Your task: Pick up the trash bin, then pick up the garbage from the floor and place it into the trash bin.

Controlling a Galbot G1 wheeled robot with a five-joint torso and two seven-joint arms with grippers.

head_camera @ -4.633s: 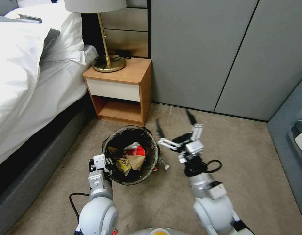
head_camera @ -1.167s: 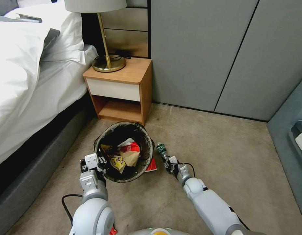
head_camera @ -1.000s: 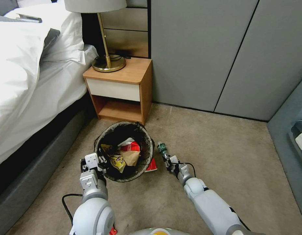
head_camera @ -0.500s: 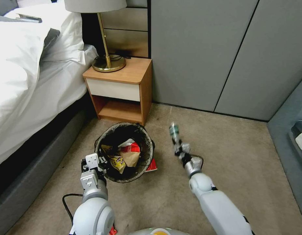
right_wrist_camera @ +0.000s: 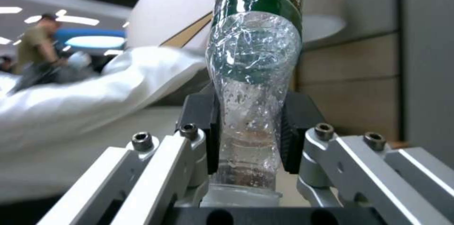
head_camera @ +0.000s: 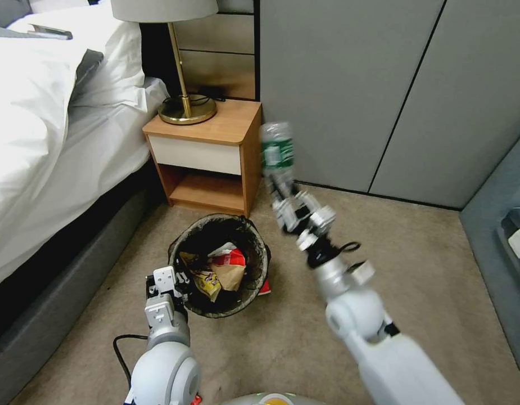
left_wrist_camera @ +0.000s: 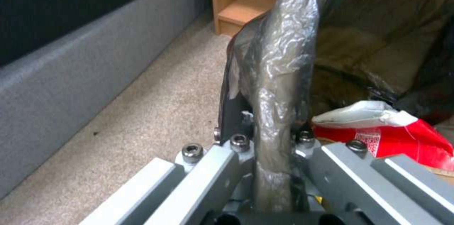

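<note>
The trash bin point(head_camera: 260, 247), lined with a dark bag, is held up off the carpet by my left gripper in front of the nightstand. My left gripper point(head_camera: 178, 281) is shut on its near-left rim point(left_wrist_camera: 279, 61), with a finger on each side of the bagged edge. Garbage lies inside: a red-and-white packet point(head_camera: 231, 257), a yellow wrapper point(head_camera: 206, 281) and a brown wrapper point(head_camera: 230, 275). My right gripper point(head_camera: 288, 197) is raised high, to the right of and above the bin, and is shut on a clear bottle point(head_camera: 276, 149) with a green label point(right_wrist_camera: 253, 58). A red packet point(head_camera: 265, 288) lies on the floor below the bin's right side.
The wooden nightstand point(head_camera: 215, 152) with a brass lamp point(head_camera: 186, 107) stands just behind the bin. The bed point(head_camera: 46, 140) runs along the left. Grey wall panels point(head_camera: 383, 90) close off the back, and a grey bench point(head_camera: 501, 253) stands at the right. Open carpet point(head_camera: 411, 264) lies to the right.
My right gripper has closed on the bottle on the floor beside the bin and lifted it high. The bin and left gripper shifted only slightly.
</note>
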